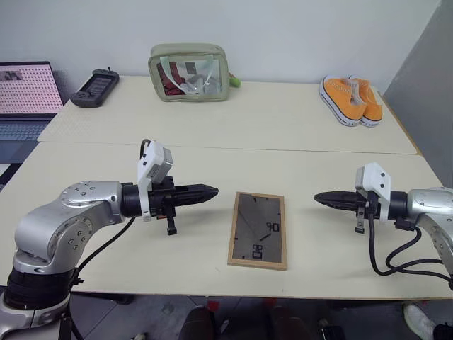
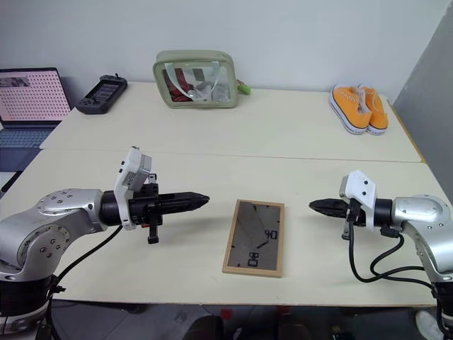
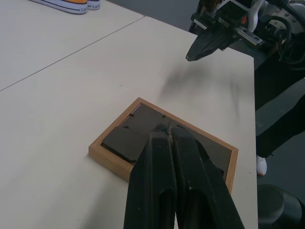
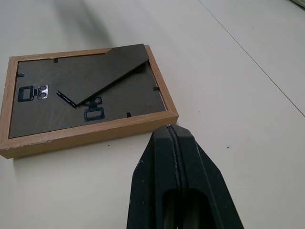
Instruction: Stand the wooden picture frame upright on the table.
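Nothing is done yet: the frame (image 1: 258,230) lies back-up on the table (image 1: 106,170), untouched between the left gripper (image 1: 211,191) and right gripper (image 1: 320,197), both closed and empty.

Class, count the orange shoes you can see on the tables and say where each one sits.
2. Both orange shoes sit side by side, touching, at the far right end of the far table, beyond the table with the wooden picture frame. Nothing suggests hidden ones.

White wall (image 1: 297,35); second cream tabletop (image 1: 269,117) behind.
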